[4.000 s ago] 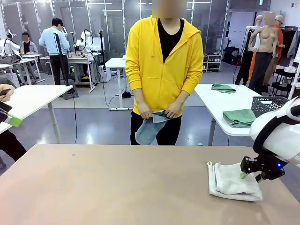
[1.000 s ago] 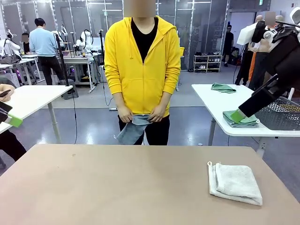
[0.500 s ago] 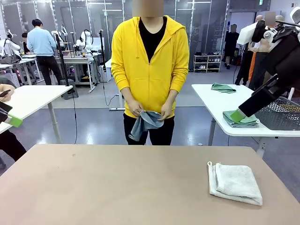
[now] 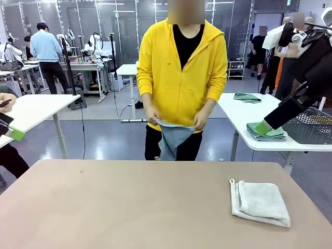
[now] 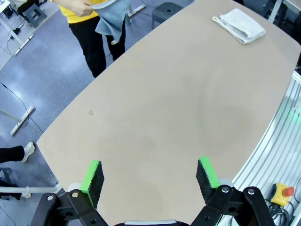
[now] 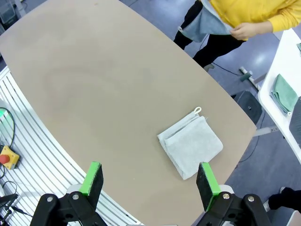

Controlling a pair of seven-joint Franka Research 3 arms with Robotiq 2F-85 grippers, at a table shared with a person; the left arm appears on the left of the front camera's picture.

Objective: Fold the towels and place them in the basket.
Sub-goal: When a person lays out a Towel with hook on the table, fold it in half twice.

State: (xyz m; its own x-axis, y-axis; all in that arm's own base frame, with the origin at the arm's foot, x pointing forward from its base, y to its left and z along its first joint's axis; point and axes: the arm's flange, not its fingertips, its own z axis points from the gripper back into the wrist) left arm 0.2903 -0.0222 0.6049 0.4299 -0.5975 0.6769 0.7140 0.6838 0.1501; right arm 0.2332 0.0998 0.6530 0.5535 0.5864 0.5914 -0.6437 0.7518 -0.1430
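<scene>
The left gripper [image 5: 149, 174] is found fully spread high above the bare table [image 4: 129, 207], with nothing between its green pads and nothing touched. At the far side, centre, the blue-grey towel [image 4: 174, 137] is held by its upper edge in the person's hands [image 4: 199, 122] and hangs limp, clear of the table. It is judged light, soft and without stiffness, best taken at a corner or along an edge once laid flat. To the right, the cream towel [image 4: 259, 203] lies folded on the table near the right edge, its loop at a far corner. It is judged apt to unfold if pinched through one layer only, so a hold across all layers at the folded edge is advised. The right gripper [image 6: 149, 179] is raised well above it, jaws wide apart and empty. The basket [image 4: 314, 129] stands on the neighbouring table, far right, well apart from both towels.
</scene>
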